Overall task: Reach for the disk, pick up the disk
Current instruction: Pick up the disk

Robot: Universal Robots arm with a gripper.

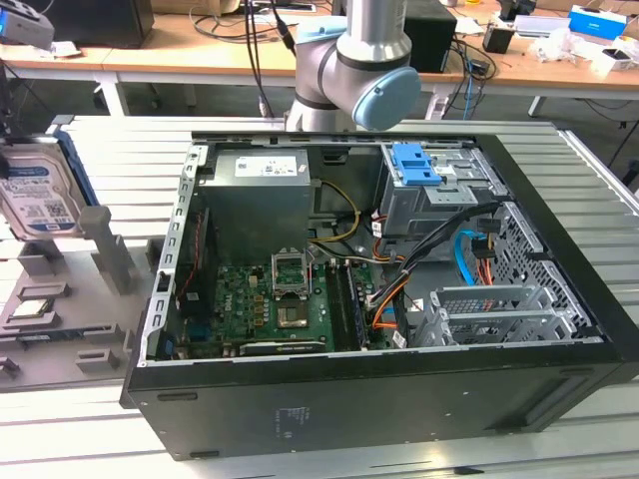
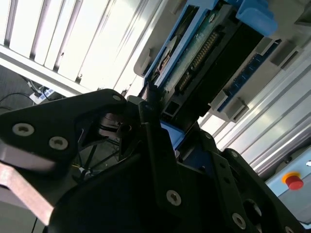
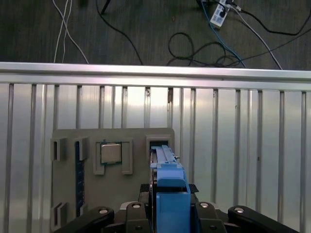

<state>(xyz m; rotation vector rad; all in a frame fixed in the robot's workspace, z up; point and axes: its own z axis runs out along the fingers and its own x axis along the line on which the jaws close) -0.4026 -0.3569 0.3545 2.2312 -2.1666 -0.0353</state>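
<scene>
Pincer hangs right over disk, stood on edge, long axis lined up betw. pincer's sides; open/clamped: can't tell.

Workshop-type room. The table is all ribbed aluminium slats, pretty shiny where the light hits it. Past its edge in the exterior view there's a row of wooden desks cluttered with boxes. The floor is dark grey, with loose cables and a power strip lying by the table's edge.

Open computer case, grey fixture tray
</scene>
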